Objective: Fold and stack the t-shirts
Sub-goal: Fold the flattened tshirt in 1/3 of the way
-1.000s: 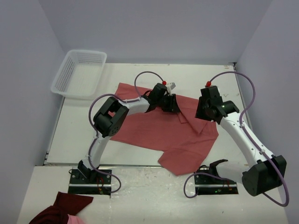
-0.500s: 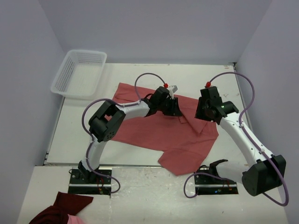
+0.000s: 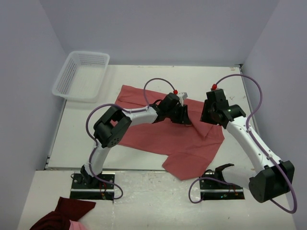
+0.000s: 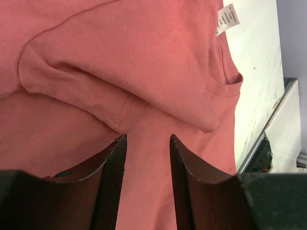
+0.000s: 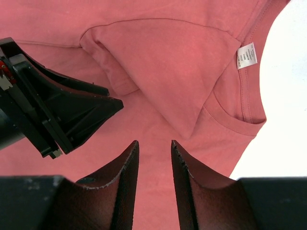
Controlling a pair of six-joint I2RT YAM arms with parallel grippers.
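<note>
One salmon-red t-shirt lies spread on the white table, with a sleeve flap folded over near its collar. My left gripper hovers open just above the cloth beside that flap. In the left wrist view its jaws are apart with the flap's hem just ahead and the white neck label beyond. My right gripper is open and empty over the shirt near the collar. In the right wrist view it faces the flap, the label and my left gripper.
A white mesh basket stands at the back left of the table. A dark maroon cloth bundle with a pink patch lies by the left arm's base, off the table. Bare white table shows right of the collar.
My left gripper has slid to the right over the shirt, closer to the folded flap and to my right gripper. The right arm and the shirt have hardly moved.
</note>
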